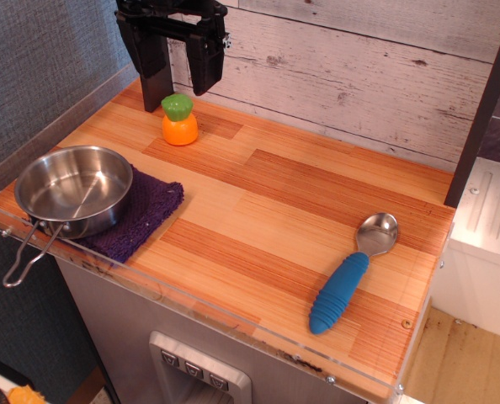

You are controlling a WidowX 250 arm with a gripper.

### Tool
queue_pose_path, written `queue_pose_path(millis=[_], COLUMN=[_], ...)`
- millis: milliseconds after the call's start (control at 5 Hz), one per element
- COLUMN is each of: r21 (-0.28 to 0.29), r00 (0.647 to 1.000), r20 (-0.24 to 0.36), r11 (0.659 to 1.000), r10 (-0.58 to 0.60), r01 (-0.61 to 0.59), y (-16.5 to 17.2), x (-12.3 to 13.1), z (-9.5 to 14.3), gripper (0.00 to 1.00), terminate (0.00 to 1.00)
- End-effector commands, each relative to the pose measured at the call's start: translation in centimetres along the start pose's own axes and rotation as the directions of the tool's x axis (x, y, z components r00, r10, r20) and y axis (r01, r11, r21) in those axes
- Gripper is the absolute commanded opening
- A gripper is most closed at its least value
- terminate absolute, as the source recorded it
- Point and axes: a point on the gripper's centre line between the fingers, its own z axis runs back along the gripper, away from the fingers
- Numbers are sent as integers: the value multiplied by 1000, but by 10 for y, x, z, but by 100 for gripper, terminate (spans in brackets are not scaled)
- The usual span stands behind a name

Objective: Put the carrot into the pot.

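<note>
Where plank wall (359,76) meets wood counter (300,210), purple cloth (149,215)

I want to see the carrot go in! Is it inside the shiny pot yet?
No, the carrot stands on the wooden table under the open gripper, apart from the empty pot on the purple cloth.

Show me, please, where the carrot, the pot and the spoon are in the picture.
carrot (180,128), main camera view, on its orange body.
pot (33,187), main camera view, on its left inner wall.
spoon (340,292), main camera view, on its blue ribbed handle.
</note>
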Motion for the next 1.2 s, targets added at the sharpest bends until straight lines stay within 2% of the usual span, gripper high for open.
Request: queue_pose_path(millis=[0, 600, 1000], r21=[0, 35, 55], r00=[1000, 994, 991], r20=[0, 14, -29], r11=[1000, 993, 990], r10=[0, 110, 130], r01=[0, -111, -129], y=[0, 51, 72], x=[0, 25, 50], z=[0, -19, -45], gripper=[100, 100, 100], terminate=[0, 0, 0])
